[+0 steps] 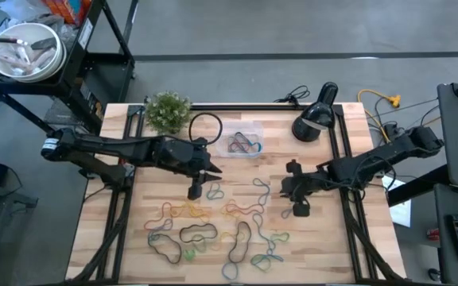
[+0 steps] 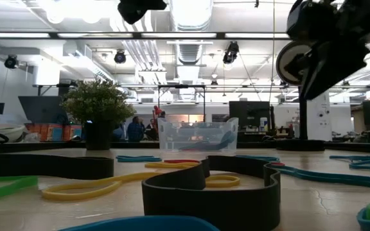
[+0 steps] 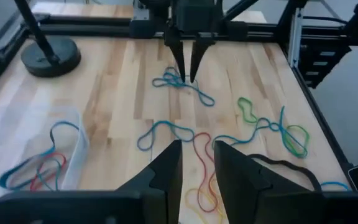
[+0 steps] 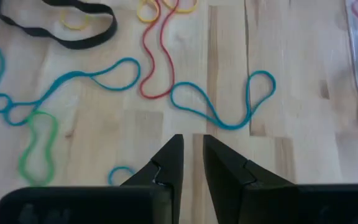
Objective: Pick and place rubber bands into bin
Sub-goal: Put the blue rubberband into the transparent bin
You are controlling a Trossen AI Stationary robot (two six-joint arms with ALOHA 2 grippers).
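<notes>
my left gripper hangs just in front of the bin, fingers a narrow gap apart, nothing between them. my right gripper hangs to the bin's right and nearer the front, narrowly parted, empty. the bin's long axis runs across the wooden table; a few bands lie inside. the rubber bands sprawl in front of it. office room behind.

Two dark jointed arms; left arm white band near base; black wedge fingers, black cabling.
</notes>
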